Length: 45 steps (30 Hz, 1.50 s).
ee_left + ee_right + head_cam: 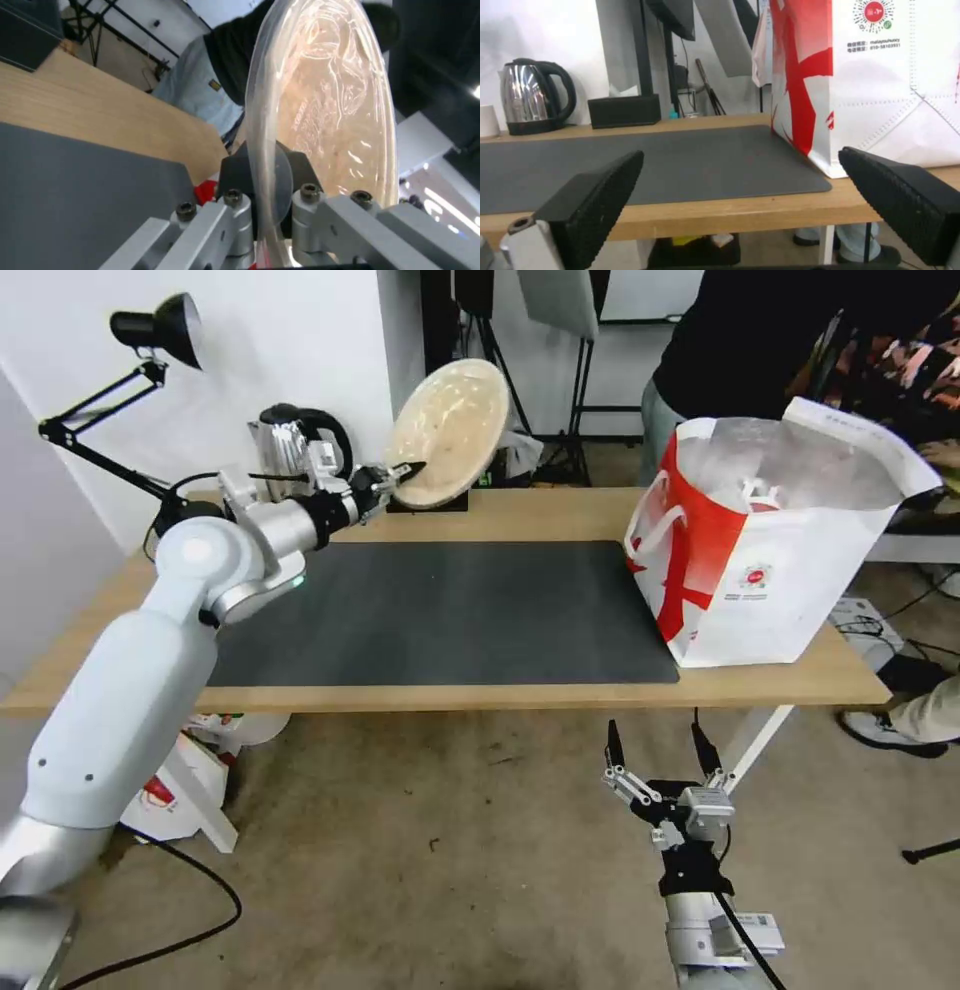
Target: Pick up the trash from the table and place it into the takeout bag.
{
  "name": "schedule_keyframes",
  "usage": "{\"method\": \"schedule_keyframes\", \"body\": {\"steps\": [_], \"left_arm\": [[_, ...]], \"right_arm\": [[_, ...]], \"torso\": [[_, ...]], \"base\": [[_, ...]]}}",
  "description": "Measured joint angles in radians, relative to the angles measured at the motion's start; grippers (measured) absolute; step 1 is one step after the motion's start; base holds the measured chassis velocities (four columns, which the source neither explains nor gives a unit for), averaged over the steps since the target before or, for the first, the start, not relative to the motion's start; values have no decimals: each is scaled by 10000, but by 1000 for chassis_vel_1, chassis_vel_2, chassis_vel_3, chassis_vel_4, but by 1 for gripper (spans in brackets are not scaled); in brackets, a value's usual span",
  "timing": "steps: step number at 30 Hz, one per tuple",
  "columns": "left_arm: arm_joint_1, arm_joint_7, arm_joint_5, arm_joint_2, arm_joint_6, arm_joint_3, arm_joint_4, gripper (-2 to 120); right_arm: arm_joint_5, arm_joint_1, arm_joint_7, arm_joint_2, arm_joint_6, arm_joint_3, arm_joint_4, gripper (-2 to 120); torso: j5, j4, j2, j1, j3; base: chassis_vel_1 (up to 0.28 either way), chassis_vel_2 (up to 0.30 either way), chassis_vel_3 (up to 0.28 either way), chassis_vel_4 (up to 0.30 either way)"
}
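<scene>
Gripping: left gripper [408, 470] pinches the tilted shallow beige bowl [449, 432] by its rim, above the table's [520, 514] far edge
Waiting: right gripper [657, 748], fingers spread wide and empty, in front of the table's near edge

My head camera looks forward and down over the table [520, 515], both arms in sight. My left wrist camera sits tight against the bowl [330, 101], facing along the mat [75, 180]. My right wrist camera looks level across the table's near edge. All three share the mat and the bag [890, 86].
</scene>
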Motion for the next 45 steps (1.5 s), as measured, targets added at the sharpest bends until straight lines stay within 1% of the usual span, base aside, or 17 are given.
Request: {"method": "schedule_keyframes", "body": {"steps": [2,4,6,7,11,12,17,19,20,24,28,29,31,34,36,42,45], "left_arm": [[-484,302,374,-106,-10,616,85,3],[-567,327,445,-155,-19,721,115,3],[-1022,446,710,-336,-128,1253,276,3],[-1022,446,710,-336,-128,1253,276,3],[-1611,609,1130,-521,-142,1824,460,3],[-1611,609,1130,-521,-142,1824,460,3],[-1738,753,1917,-805,-140,1973,563,3],[-1684,887,2324,-846,-126,1938,481,3],[-1585,1055,2588,-939,32,1733,323,3],[-1559,1131,2836,-1047,292,1539,172,3],[-1630,1136,2964,-1103,451,1553,103,3],[-1691,1123,3001,-1233,499,1568,102,3],[-1753,1102,3148,-1399,567,1598,127,3],[-1781,1115,3346,-1467,586,1645,173,3],[-1807,1237,3576,-1468,588,1716,226,3],[-1898,1400,3980,-1597,577,1839,403,3],[-2154,1447,4185,-1711,543,2151,580,3]], "right_arm": [[0,0,0,0,0,0,0,100],[0,0,0,0,0,0,0,100],[0,0,0,0,0,0,0,100],[0,0,0,0,0,0,0,100],[0,0,0,0,0,0,0,100],[0,0,0,0,0,0,0,100],[0,0,0,0,0,0,0,100],[0,0,0,0,0,0,0,100],[0,0,0,0,0,0,0,100],[0,0,0,0,0,0,0,100],[0,0,0,0,0,0,0,100],[0,1,0,0,0,0,0,100],[1,0,0,0,0,0,0,100],[0,0,0,0,0,0,0,100],[0,0,0,0,0,0,0,100],[0,0,0,0,0,0,0,100],[0,0,0,0,0,0,1,100]], "torso": [[4,-1,0,0,0],[2,-1,0,0,0],[1,-4,0,0,1],[1,-4,0,0,1],[4,-1,1,-1,0],[4,-1,1,-1,0],[0,-3,2,-1,1],[1,-2,2,-1,1],[-2,1,2,-2,1],[1,0,3,-1,1],[1,2,2,-1,1],[0,2,2,-2,0],[2,-6,3,-2,0],[2,-5,2,-1,1],[0,1,2,-2,0],[0,0,2,-1,1],[1,-3,2,-2,0]], "base": [[0,0,0,0],[0,0,0,0],[0,0,0,0],[0,0,0,0],[0,0,0,0],[0,0,0,0],[0,0,0,0],[0,0,0,0],[0,0,0,0],[0,0,0,0],[0,0,0,0],[0,0,0,0],[0,0,0,0],[0,0,0,0],[0,0,0,0],[0,0,0,0],[0,0,0,0]]}}
